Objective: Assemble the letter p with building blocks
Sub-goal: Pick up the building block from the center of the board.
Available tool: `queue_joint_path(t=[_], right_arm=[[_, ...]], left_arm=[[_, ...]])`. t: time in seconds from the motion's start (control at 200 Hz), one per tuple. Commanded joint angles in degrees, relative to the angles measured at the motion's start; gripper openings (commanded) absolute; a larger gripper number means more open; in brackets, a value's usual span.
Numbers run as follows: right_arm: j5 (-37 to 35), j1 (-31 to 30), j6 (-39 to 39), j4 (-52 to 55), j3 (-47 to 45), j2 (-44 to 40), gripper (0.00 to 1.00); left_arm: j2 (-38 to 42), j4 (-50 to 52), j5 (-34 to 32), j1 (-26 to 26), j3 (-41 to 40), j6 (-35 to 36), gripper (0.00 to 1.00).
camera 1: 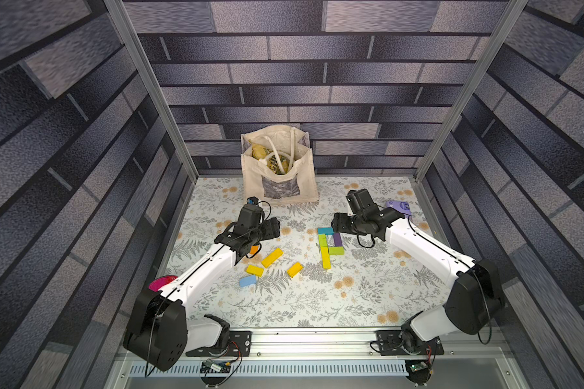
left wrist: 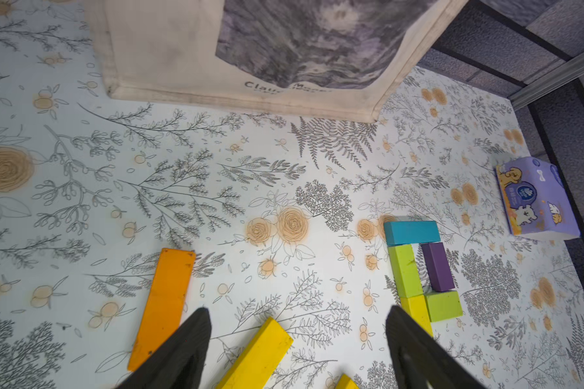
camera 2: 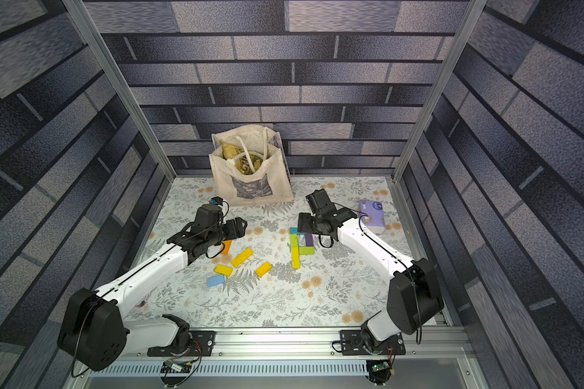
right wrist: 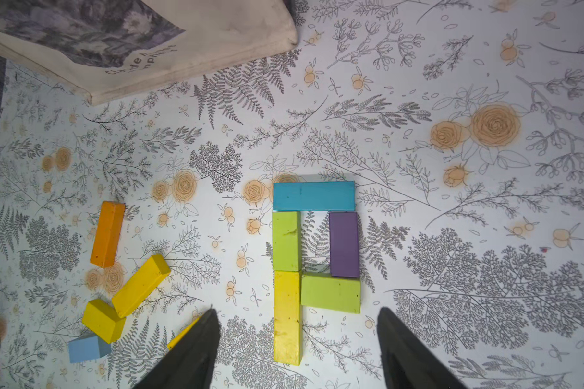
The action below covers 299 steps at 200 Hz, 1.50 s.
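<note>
Right wrist view: a letter P is seen laid flat on the flowered table [right wrist: 452, 235], in front of the canvas bag [right wrist: 216, 40] and slightly toward the robot's right of it. The stem is formed by a long yellow block [right wrist: 286, 316] and a lime block [right wrist: 286, 240], set end to end, the lime one nearer the bag. A teal block [right wrist: 313, 196] is laid across the end closest to the bag. A purple block [right wrist: 344, 244] is set beside the lime one with a gap between them, and the loop is closed by a second lime block [right wrist: 330, 292], which touches the stem. The right gripper [right wrist: 296, 309] is held above the stem, its jaws spread wide with nothing gripped.

Spare blocks are scattered in front of the bag toward the robot's left: an orange block [left wrist: 164, 303], a longer yellow block [camera 1: 272, 257], a short yellow block [camera 1: 254, 270], another yellow block [camera 1: 294, 269], and a light blue block [camera 1: 247, 280] farthest from the bag. The left gripper [left wrist: 296, 307] is opened wide above the orange and longer yellow blocks, and neither is clamped. A purple tissue pack [camera 2: 371, 215] is seen toward the robot's right of the bag.
</note>
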<state>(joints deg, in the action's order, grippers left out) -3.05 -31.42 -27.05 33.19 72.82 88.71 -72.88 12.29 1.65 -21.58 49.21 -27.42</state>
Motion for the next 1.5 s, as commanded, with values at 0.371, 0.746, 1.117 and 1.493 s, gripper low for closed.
queue_joint_path(t=[0.371, 0.746, 1.117, 1.493], right_arm=[[8.36, -3.57, 3.24, 0.09, 10.06, 12.69, 0.82], [8.43, -8.04, 2.50, -0.32, 10.30, 15.58, 0.78], [7.49, -8.13, 2.36, 0.01, 7.60, 15.17, 0.78], [6.53, -8.10, 2.11, 0.71, 6.06, 13.56, 0.78]], left_arm=[[-1.21, 10.55, 1.78, 6.61, -0.61, -2.75, 1.00], [-8.89, 5.50, 0.81, 7.52, -0.56, -2.54, 0.92], [-14.80, 5.21, 1.07, 9.11, 0.90, -0.49, 0.89], [-20.23, 2.05, 3.54, 9.28, 0.80, -0.76, 0.78]])
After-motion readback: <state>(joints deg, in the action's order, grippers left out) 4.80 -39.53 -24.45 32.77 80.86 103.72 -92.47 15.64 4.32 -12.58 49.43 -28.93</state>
